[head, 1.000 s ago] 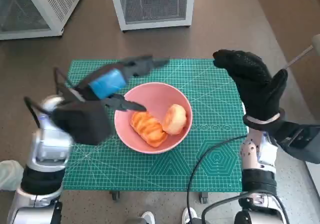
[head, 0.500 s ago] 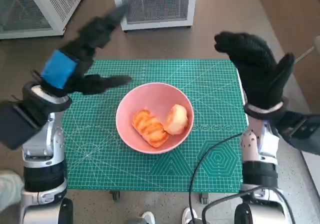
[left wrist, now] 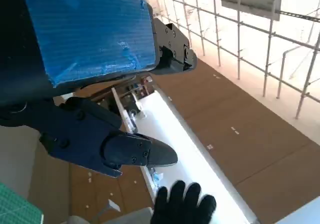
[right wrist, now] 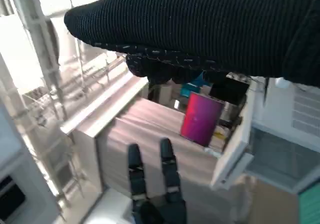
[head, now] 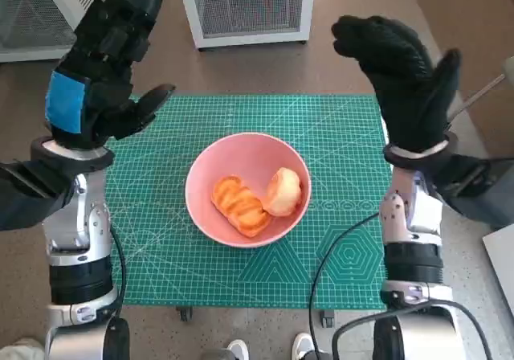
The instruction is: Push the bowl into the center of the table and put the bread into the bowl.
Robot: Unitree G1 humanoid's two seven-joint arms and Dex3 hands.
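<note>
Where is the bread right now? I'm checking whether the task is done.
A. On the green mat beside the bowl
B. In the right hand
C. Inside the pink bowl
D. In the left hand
C: both bread pieces lie inside the pink bowl; both hands are raised and hold nothing.

Our pink bowl (head: 247, 188) at the middle of the green mat (head: 161, 239), two pieces of bread (head: 239, 206) inside it, our left hand (head: 104, 59) and right hand (head: 401, 75) raised on either side, fingers apart, holding nothing.
</note>
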